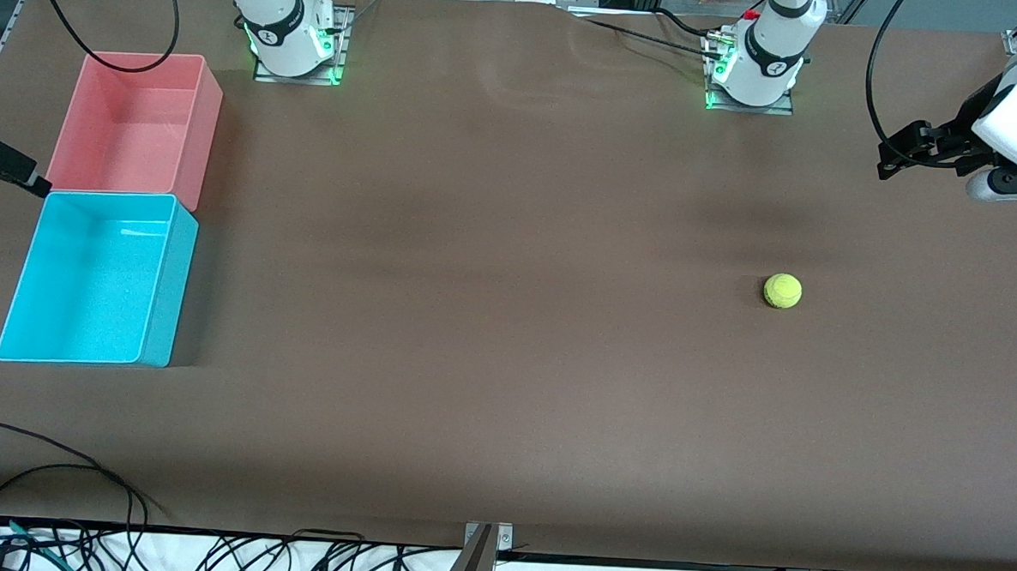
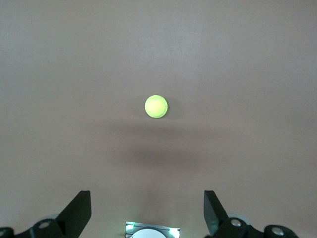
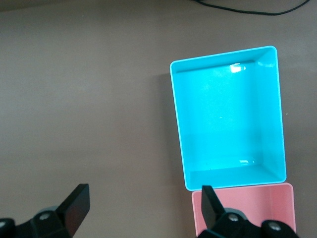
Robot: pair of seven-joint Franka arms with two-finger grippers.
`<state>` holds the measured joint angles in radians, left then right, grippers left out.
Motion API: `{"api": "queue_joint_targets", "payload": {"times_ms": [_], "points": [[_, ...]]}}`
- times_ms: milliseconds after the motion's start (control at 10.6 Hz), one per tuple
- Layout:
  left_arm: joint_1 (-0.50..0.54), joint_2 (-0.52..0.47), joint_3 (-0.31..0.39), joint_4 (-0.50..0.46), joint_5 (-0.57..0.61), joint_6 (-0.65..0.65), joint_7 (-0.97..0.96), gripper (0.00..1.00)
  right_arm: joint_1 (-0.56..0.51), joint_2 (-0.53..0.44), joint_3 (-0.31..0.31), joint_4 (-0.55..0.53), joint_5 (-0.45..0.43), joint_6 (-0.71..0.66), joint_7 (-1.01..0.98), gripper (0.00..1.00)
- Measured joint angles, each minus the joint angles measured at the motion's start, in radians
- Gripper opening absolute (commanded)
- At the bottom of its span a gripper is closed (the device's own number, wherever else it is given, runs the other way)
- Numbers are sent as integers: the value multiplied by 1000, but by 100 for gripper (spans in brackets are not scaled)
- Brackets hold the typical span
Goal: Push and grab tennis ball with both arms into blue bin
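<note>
From the front camera we see the tennis ball [image 1: 782,291] alone on the brown table [image 1: 489,336], well apart from the blue bin [image 1: 161,287], toward the left arm's end. A pink bin [image 1: 206,126] touches the blue bin. Nothing lies between ball and bin.

Our left wrist view shows the left gripper [image 2: 147,215] wide open, empty, above the ball [image 2: 156,106].

Our right wrist view shows the right gripper [image 3: 146,210] wide open, empty, beside the blue bin [image 3: 179,129] and the pink bin [image 3: 198,218].

The tennis ball [image 1: 782,291] sits alone on the brown counter [image 1: 489,336] toward the left arm's end, well apart from the blue bin [image 1: 165,288] touching the pink bin [image 1: 202,126].
</note>
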<state>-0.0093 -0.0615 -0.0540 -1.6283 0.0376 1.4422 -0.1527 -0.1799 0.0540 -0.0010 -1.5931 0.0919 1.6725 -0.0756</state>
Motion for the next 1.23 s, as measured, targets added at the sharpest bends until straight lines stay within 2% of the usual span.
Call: {"api": "queue_joint_targets", "payload": {"times_ms": [1230], "points": [[0,2,0,1,0,0,0,100,1,6,1,0,-21,1,-8,100]]}}
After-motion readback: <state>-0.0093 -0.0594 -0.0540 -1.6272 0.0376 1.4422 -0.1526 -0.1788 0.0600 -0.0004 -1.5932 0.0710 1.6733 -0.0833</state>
